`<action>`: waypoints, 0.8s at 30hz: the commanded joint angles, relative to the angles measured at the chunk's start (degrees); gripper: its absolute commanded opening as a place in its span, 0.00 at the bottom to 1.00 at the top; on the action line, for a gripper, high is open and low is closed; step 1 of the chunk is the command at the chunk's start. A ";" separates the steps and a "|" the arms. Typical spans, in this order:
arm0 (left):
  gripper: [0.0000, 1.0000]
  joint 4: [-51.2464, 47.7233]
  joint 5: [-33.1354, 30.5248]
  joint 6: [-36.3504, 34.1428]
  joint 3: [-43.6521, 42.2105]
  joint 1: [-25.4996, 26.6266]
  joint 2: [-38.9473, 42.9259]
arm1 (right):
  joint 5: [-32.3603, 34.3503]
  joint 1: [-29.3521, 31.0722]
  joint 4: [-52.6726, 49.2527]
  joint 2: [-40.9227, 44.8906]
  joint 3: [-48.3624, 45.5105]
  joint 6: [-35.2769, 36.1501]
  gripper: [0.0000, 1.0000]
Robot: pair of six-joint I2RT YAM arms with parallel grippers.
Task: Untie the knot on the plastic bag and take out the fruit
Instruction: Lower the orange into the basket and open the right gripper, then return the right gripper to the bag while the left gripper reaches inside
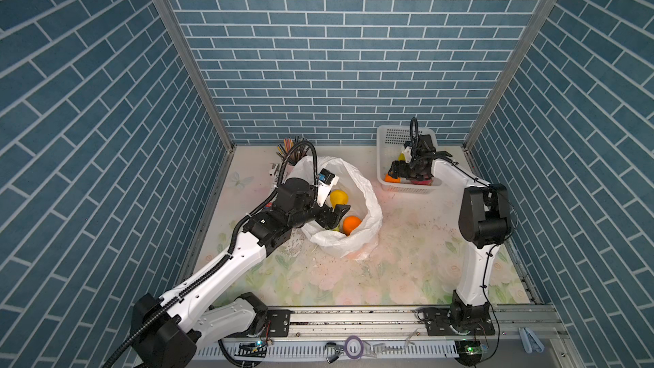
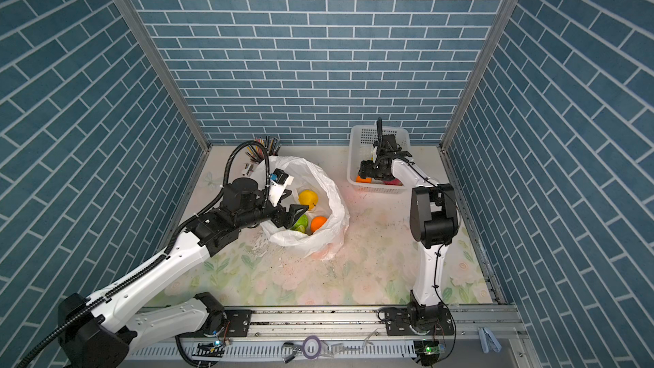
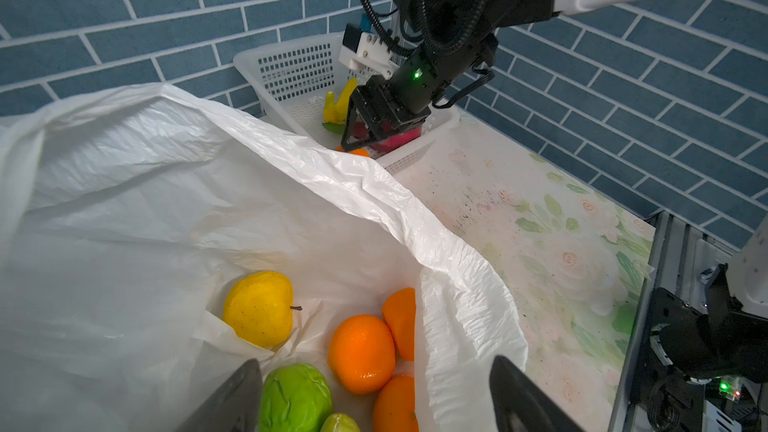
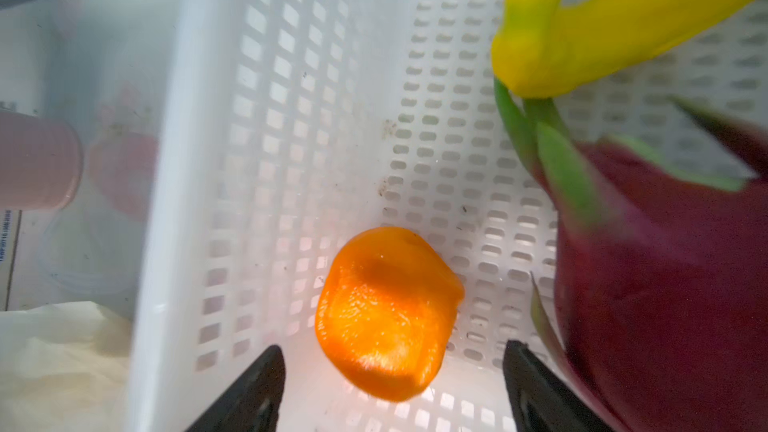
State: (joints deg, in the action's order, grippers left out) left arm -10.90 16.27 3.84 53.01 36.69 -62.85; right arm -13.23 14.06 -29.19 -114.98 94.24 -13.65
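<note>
the plastic bag (image 1: 369, 203) is being shown open-mouthed on the worktop (image 1: 424, 242), with no knot in view. part of the fruit is lying inside it: a yellow apple (image 3: 257, 309), a green fruit (image 3: 295, 398) and oranges (image 3: 361, 353). the left gripper (image 3: 376, 367) is being held over the mouth, its fingers spread wide and gripping nothing. the right gripper (image 4: 395, 347) is being held inside the basket (image 4: 187, 160), its fingers standing apart around an orange (image 4: 390, 317) on the basket floor and touching it on neither side. a dragon fruit (image 4: 665, 284) is lying just beside. for the next pick, the left fingers are best being lowered straight onto one exposed fruit, the thin film being avoided. the bag's raised wall and the basket rim are being judged the edges to clear. open worktop is lying between bag and basket.
</note>
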 commanded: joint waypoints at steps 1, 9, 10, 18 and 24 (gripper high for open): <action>0.82 -1.35 -2.25 2.32 0.22 0.94 0.45 | 3.12 2.22 0.17 9.82 -1.08 -0.49 0.83; 0.68 -3.03 -8.10 8.13 -3.48 6.15 0.90 | 4.01 11.44 10.52 29.13 -17.23 -5.93 0.83; 0.66 -2.72 -8.12 8.85 -4.26 6.87 1.17 | 4.01 12.78 12.09 31.09 -19.28 -6.09 0.84; 0.58 3.29 -9.62 18.84 -16.59 15.11 4.54 | 4.18 23.97 17.81 40.52 -33.00 -6.73 0.85; 0.53 10.57 -12.94 24.11 -26.94 21.28 5.42 | 14.66 31.41 13.28 37.16 -37.06 -4.51 0.84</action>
State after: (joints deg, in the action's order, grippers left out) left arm -5.28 6.09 23.14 28.93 56.34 -57.89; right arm -5.23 43.53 -14.17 -76.31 57.89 -18.17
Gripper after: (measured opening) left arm 0.533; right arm 0.844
